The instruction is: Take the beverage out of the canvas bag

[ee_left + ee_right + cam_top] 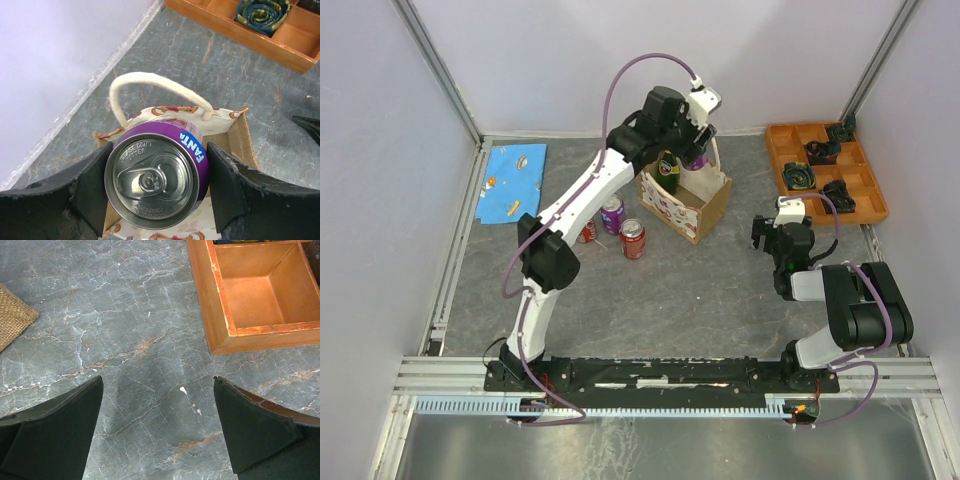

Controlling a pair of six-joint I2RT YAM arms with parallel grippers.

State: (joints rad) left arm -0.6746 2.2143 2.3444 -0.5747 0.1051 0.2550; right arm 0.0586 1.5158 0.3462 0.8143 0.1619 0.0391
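The left claw is clamped on a purple Fanta can, one dark finger pressed to each side of it; the can stands upright with its pull-tab top facing the wrist camera. It sits at the mouth of the canvas bag, towards the far middle of the table, with the white looped handle arching just beyond it; how much of its body is below the rim cannot be told. From above, a green bottle also stands in the bag, on its left side. The right claw hangs wide and empty over bare table on the right, near the orange tray. Two cans, one purple and one red, stand on the table just left of the bag. As a judgement, the grasp is made, while the lift clear of the bag and the setting down are not yet done; the handle beside the can could snag it.
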